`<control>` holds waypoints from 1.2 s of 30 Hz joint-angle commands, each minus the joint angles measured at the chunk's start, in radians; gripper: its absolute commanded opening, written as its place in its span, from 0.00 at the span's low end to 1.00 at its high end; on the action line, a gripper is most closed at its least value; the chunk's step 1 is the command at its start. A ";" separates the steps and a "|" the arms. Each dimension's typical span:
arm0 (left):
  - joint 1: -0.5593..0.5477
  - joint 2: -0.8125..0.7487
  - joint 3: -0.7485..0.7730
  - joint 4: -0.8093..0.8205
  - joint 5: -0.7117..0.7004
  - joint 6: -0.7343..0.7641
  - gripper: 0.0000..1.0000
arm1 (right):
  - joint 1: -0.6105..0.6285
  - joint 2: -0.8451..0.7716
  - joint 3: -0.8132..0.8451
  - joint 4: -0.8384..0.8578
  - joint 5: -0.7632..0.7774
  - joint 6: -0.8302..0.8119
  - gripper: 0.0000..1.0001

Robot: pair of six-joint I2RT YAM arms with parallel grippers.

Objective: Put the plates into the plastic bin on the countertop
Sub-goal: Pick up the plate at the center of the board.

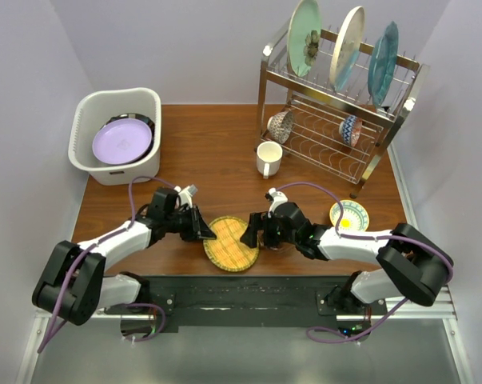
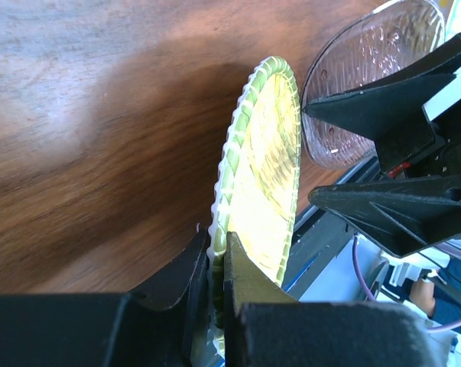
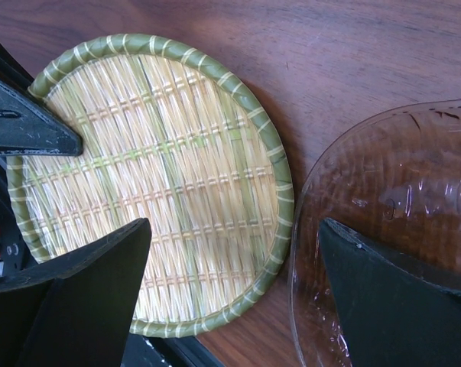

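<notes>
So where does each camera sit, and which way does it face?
Top external: above, behind the bases, looking down at the countertop and plastic bin; left arm, right arm whole.
Left wrist: on the left arm, looking along the left gripper pinching the woven plate.
Right wrist: on the right arm, looking down past the open right gripper at the glass dish.
Shared: all three show the woven plate.

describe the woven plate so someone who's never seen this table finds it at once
On the wooden countertop, look at the middle of the near edge. The woven plate sits there, next to a clear glass dish. It alone is straw-yellow basketwork with a green braided rim.
</notes>
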 commanded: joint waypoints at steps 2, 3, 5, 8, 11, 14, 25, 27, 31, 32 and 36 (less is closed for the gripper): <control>-0.005 -0.035 0.091 -0.093 -0.057 0.064 0.00 | 0.007 0.012 0.007 -0.018 -0.005 -0.004 0.95; -0.004 -0.037 0.099 -0.104 -0.072 0.069 0.00 | 0.005 0.012 0.007 -0.020 -0.003 -0.002 0.95; -0.004 -0.049 0.120 -0.132 -0.083 0.078 0.00 | 0.007 0.011 0.007 -0.020 -0.003 -0.002 0.95; -0.004 -0.058 0.145 -0.170 -0.107 0.093 0.00 | 0.007 0.008 0.007 -0.020 -0.003 -0.001 0.95; -0.004 -0.061 0.172 -0.205 -0.126 0.109 0.00 | 0.005 0.002 0.005 -0.023 -0.003 -0.001 0.95; -0.002 -0.070 0.197 -0.228 -0.135 0.115 0.00 | 0.005 -0.007 0.003 -0.027 0.001 -0.002 0.95; 0.050 -0.119 0.257 -0.308 -0.149 0.150 0.00 | 0.007 -0.047 0.005 -0.061 0.017 -0.010 0.95; 0.065 -0.129 0.263 -0.319 -0.149 0.156 0.00 | 0.005 -0.057 0.005 -0.069 0.021 -0.012 0.95; 0.090 -0.142 0.283 -0.349 -0.144 0.176 0.00 | 0.007 -0.070 0.003 -0.081 0.030 -0.015 0.95; 0.094 -0.145 0.287 -0.357 -0.143 0.181 0.00 | 0.007 -0.076 0.003 -0.081 0.034 -0.016 0.95; 0.137 -0.159 0.320 -0.394 -0.137 0.205 0.00 | 0.007 -0.080 0.003 -0.084 0.035 -0.016 0.95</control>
